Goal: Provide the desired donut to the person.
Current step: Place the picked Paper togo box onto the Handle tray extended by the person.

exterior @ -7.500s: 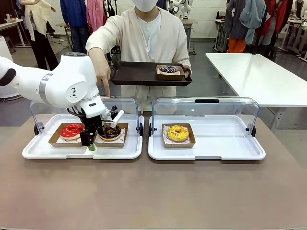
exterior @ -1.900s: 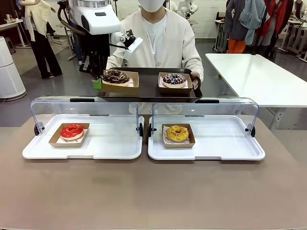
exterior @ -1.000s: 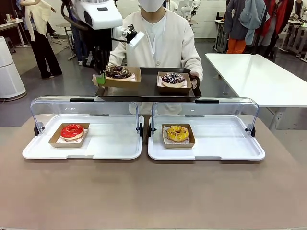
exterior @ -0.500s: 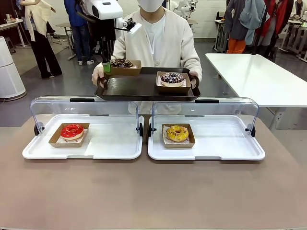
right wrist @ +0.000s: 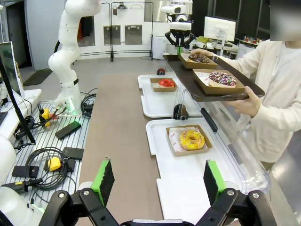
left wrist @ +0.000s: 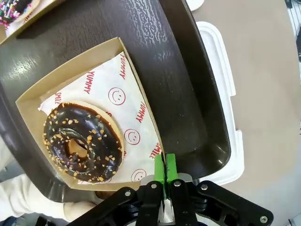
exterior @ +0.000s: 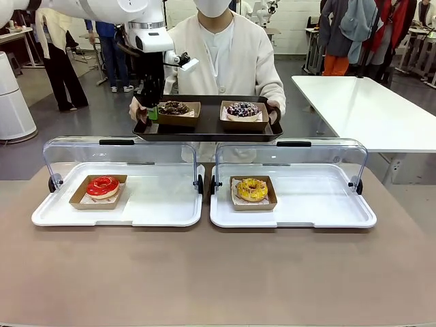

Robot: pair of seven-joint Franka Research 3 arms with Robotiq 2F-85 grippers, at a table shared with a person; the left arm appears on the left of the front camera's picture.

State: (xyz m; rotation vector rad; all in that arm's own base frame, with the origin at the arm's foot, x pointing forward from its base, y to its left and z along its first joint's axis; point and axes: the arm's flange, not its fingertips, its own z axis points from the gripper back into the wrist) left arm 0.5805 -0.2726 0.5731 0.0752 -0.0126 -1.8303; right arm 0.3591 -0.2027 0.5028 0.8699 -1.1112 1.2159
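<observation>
Chocolate donut (exterior: 175,107) in its paper box (left wrist: 47,89) sits on the person's (exterior: 225,48) dark tray (exterior: 208,129) because the left gripper (exterior: 152,112) pinches the box's rim for delivery, while the right gripper (right wrist: 156,181) hangs wide open over the counter (right wrist: 117,127).

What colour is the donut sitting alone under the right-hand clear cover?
Yellow, with small pink flecks on the donut; clearest in the front view.

Left hand (exterior: 152,112) clamped, right hand (right wrist: 155,181) agape

Bright, even indoor light with soft shadows; sharp pictures, with wide-angle bending at the wrist views' edges.
</observation>
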